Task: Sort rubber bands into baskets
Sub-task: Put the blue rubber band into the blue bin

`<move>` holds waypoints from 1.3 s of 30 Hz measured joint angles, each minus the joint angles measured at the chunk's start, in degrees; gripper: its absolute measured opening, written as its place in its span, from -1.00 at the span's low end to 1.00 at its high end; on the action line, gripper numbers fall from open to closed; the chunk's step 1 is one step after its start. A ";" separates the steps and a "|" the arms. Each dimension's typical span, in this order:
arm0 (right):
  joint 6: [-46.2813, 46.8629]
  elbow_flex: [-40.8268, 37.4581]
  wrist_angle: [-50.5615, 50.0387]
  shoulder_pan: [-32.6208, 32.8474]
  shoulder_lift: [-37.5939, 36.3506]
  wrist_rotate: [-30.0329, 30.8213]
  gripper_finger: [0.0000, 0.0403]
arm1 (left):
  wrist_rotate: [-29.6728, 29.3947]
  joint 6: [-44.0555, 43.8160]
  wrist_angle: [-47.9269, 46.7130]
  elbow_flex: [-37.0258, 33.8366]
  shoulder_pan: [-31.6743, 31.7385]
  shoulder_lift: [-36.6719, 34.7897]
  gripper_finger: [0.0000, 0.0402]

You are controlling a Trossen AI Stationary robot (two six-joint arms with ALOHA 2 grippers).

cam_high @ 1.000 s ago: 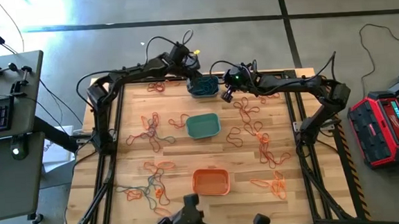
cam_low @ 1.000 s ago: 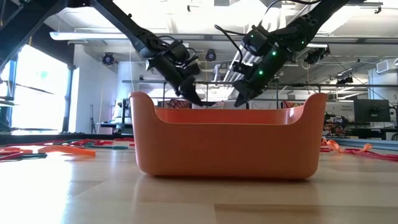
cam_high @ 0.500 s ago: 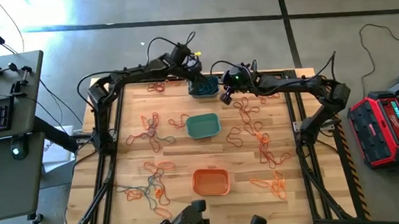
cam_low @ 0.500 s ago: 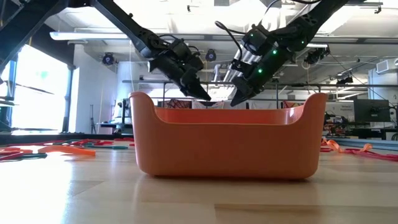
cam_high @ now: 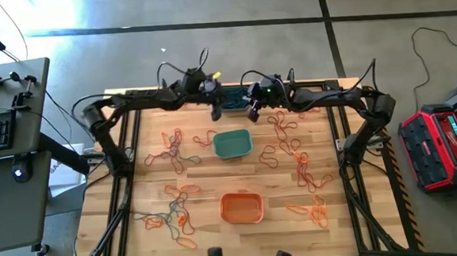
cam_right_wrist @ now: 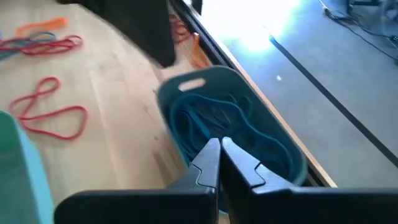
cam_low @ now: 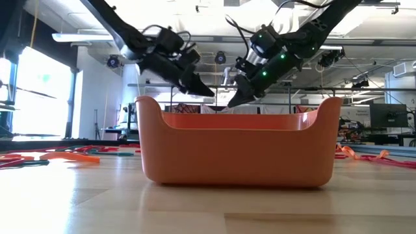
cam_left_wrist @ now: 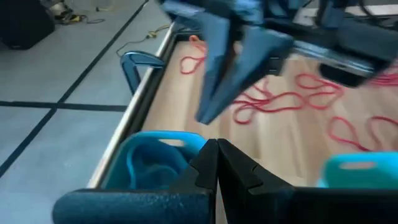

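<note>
Right now both arms are hanging at the far edge of the table, over the grey-blue basket (cam_high: 232,102). The left gripper (cam_high: 215,111) is hovering just beside that basket's near-left corner, and the right gripper (cam_high: 251,111) is sitting just off its right side; the two tips are pointing toward each other with the tub between them. Both sets of jaws are pressed fully together, and I am seeing nothing pinched in either. From the right wrist, blue bands (cam_right_wrist: 211,127) are lying coiled in the tub straight ahead of the closed tips.

So I am reading this as the gap between a drop and the next pick. Plenty of loose rubber bands (cam_high: 293,152) are lying on the wood, well apart from both grippers, nearer the teal-green basket (cam_high: 232,144) and the orange basket (cam_high: 241,208).

Next, I would guess, one arm is needing to swing out over a band, open its jaws, and come down low enough to catch such a thin, floppy loop.
</note>
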 joint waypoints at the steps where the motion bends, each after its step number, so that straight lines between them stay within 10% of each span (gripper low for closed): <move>1: 0.10 0.00 0.32 0.34 0.00 -0.13 -1.00 | -0.24 -0.01 -0.20 -1.67 -0.38 -1.74 -1.00; 20: -4.19 0.00 0.31 6.69 0.00 -0.26 -1.00 | -26.96 -18.81 -36.61 -17.35 -26.34 -31.02 -1.00; 39: -4.07 0.00 -0.37 11.32 0.00 1.51 -1.00 | -19.33 -64.39 -52.83 -17.35 -67.77 -33.18 -0.96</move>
